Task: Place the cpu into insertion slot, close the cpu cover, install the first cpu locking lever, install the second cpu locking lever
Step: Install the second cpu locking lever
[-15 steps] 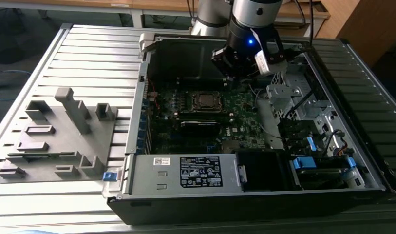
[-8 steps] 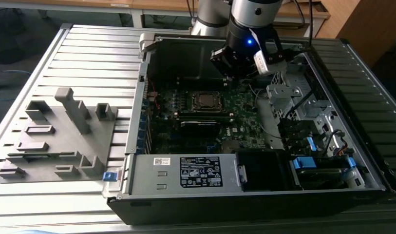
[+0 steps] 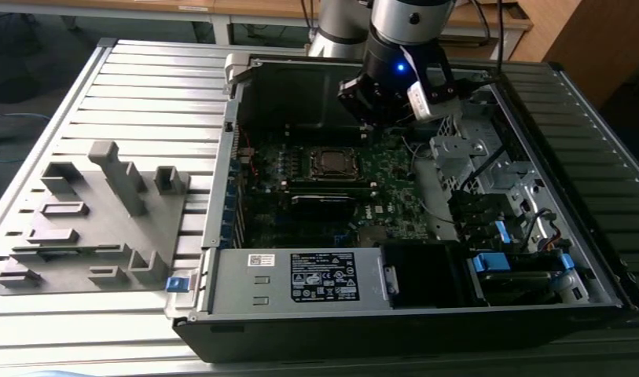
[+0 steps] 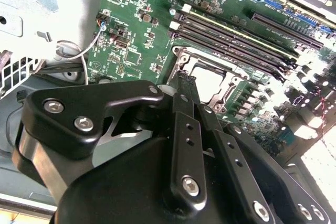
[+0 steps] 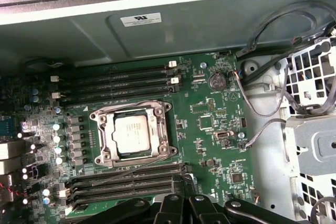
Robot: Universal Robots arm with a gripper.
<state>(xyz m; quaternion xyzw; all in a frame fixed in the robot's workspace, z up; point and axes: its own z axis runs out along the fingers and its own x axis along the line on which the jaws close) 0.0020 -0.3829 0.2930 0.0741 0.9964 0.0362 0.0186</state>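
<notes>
My gripper (image 4: 185, 80) is closed, holding nothing, near the cpu cover (image 5: 160, 129) lying over the cpu (image 5: 131, 132). I'd press slowly and squarely so I don't skid onto the motherboard (image 5: 210, 145).

Dull metal cpu (image 5: 131, 135), shiny metal cpu cover (image 5: 105, 137)

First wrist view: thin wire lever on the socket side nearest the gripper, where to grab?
Probably the lever by its free end, which runs out past the cpu cover corner; elsewhere the thin wire hugs the frame. Come from above, gripper straddling the wire.
</notes>
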